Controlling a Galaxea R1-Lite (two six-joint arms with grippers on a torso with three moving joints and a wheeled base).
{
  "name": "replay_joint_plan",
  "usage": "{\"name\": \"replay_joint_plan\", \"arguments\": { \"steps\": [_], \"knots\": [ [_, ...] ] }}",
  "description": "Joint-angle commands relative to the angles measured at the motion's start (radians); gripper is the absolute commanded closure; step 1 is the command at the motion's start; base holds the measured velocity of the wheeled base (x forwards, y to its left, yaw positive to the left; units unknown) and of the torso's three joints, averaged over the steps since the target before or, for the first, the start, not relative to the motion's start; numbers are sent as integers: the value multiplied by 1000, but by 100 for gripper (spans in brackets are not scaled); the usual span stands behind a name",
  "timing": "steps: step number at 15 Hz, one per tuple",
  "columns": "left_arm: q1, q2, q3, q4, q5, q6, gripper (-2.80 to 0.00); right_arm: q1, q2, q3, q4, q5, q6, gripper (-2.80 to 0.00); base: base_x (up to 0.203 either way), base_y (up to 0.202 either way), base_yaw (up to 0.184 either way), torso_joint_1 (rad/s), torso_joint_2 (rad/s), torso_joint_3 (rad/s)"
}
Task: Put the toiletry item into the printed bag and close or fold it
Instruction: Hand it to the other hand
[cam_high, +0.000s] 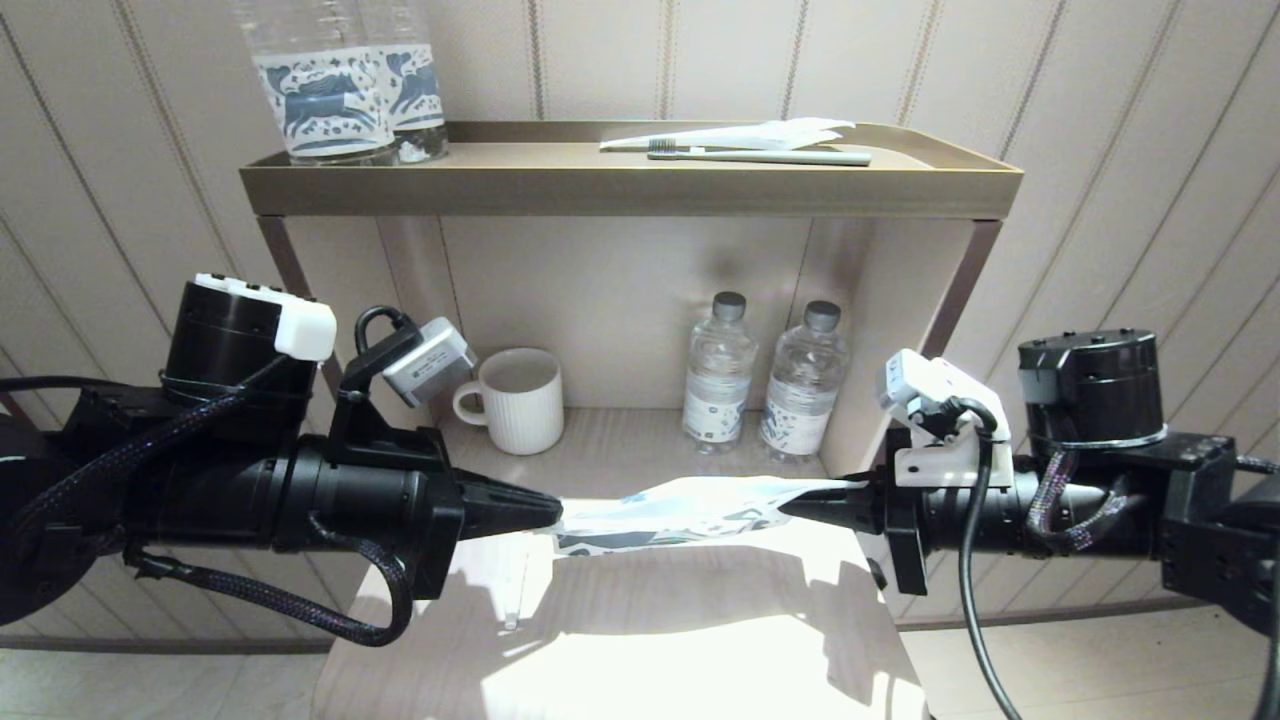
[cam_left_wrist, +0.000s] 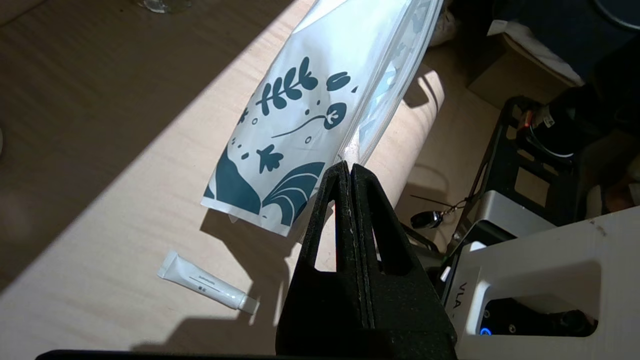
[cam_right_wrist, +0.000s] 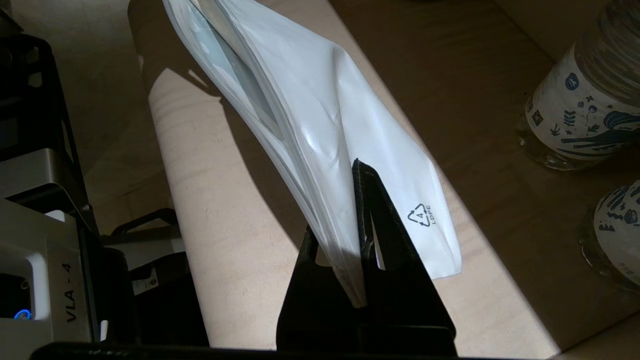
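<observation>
The printed bag (cam_high: 680, 505) hangs stretched between both grippers, just above the wooden shelf top (cam_high: 650, 620). It is white plastic with blue leaves and flowers (cam_left_wrist: 300, 125); its plain back carries a recycling mark (cam_right_wrist: 310, 115). My left gripper (cam_high: 558, 515) is shut on the bag's left end at the zip edge (cam_left_wrist: 348, 167). My right gripper (cam_high: 783, 507) is shut on the right end, with the plastic pinched deep between its fingers (cam_right_wrist: 345, 200). The slim white toothbrush with the black head is out of view.
A small white tube (cam_left_wrist: 205, 282) lies on the shelf top under the bag. Behind stand a white mug (cam_high: 520, 400) and two water bottles (cam_high: 718, 370). The upper tray (cam_high: 630, 190) holds horse-label bottles (cam_high: 340, 90) and a grey-green toothbrush (cam_high: 760, 155).
</observation>
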Motion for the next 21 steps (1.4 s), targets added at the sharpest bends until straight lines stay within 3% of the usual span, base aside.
{"name": "replay_joint_plan", "arguments": {
  "steps": [1,10,17,21],
  "knots": [
    [0,-4,2,0,-5,7,0,-12,-1,-1,-3,6,-2,0,0,0,0,0,0,0],
    [-2,12,20,1,-10,37,0,-12,-1,2,-2,6,-2,0,0,0,0,0,0,0],
    [-61,60,31,1,-3,37,0,-9,-1,5,-2,6,-2,0,0,0,0,0,0,0],
    [-60,47,33,-11,-4,37,0,-10,-1,5,-4,6,-3,0,0,0,0,0,0,0]
  ]
}}
